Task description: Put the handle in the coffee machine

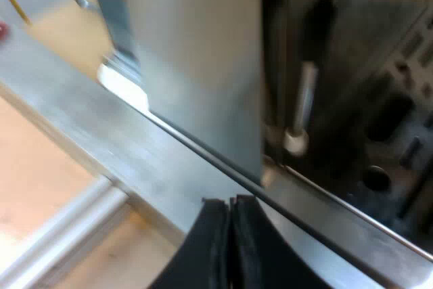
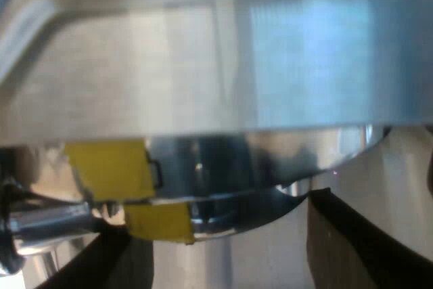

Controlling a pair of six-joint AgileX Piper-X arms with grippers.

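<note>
My right gripper (image 2: pixel 216 255) is pressed up close under the espresso machine's (image 2: pixel 203 79) brushed steel front. Its two black fingers (image 2: pixel 358 248) stand wide apart, and between them I see only pale metal. Just above them, under the steel panel, sits a round chrome part (image 2: pixel 223 208) with a yellow tape piece (image 2: pixel 159 223) on its rim. I cannot tell whether it is the metal holder or the machine's own fitting. A second yellow tape piece (image 2: pixel 108 167) is on the machine above it. My left gripper (image 1: pixel 230 241) is shut and empty at the machine's steel edge (image 1: pixel 135 147).
A thin steam wand (image 1: pixel 302 109) with a pale tip hangs in the machine's dark recess, beyond my left gripper. Pale wooden table surface (image 1: pixel 34 174) lies beside the machine's base. A chrome tube (image 2: pixel 40 225) sticks out beside the taped part.
</note>
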